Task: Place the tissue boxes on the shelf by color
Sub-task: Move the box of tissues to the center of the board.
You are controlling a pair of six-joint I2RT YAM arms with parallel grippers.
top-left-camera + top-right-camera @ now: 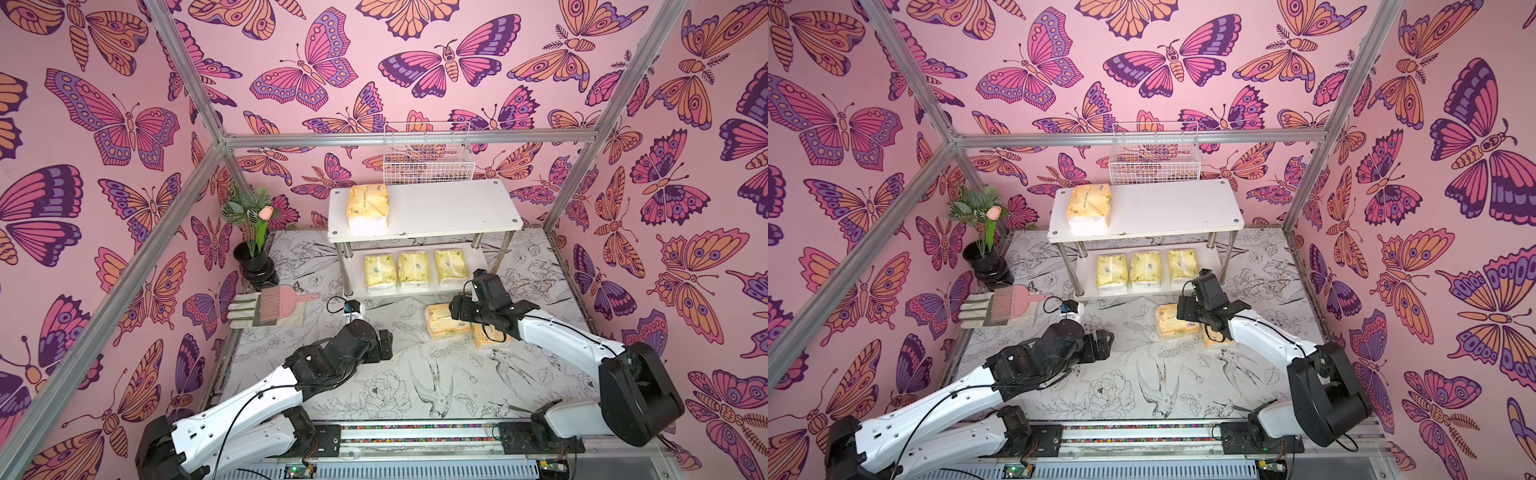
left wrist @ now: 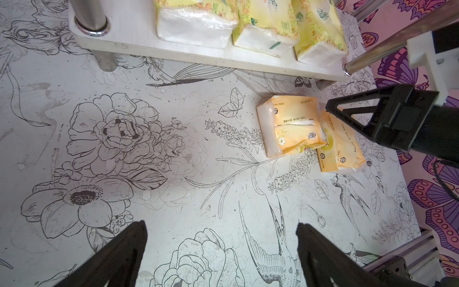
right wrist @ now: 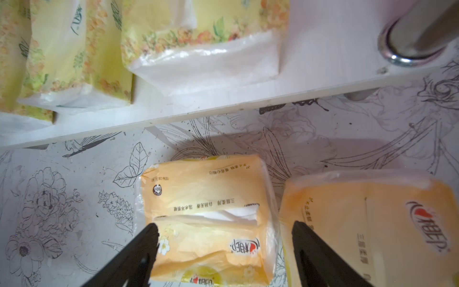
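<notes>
With the table read as a clock face in both top views, twelve at the back wall, the white two-tier shelf with chrome posts (image 1: pixel 449 208) is standing at twelve o'clock. An orange-yellow plastic-wrapped tissue pack (image 1: pixel 368 206) is lying at the nine o'clock end of its upper board. Three pale lemon-yellow tissue packs with green print (image 1: pixel 413 270) are sitting side by side on the lower board, near its front edge. A white wire basket (image 1: pixel 428 153) is sitting behind the shelf, and a black vase holding a pink tulip (image 1: pixel 254 262) is standing at ten o'clock.

Two further orange-yellow packs are lying on the white floral-printed table cover (image 1: pixel 374 395), just at six o'clock of the shelf's three o'clock end. The nearer-centre pack (image 3: pixel 208 198) is lying flat. The second pack (image 3: pixel 367 223) is resting close beside it, at its four o'clock side.

The right gripper (image 3: pixel 224 223) is hanging over the nearer-centre pack with its jaws spread wide. One black finger (image 3: pixel 147 239) is above the pack's three o'clock end, and the other is over the narrow seam between the two packs. The pack is lying below the fingers, unpinched. Whether the tips are touching the wrap cannot be told.

The left gripper (image 2: pixel 221 225) is likewise standing wide open and holding nothing. It is hovering over bare table cover at roughly nine o'clock of the two loose packs, well apart from them.
</notes>
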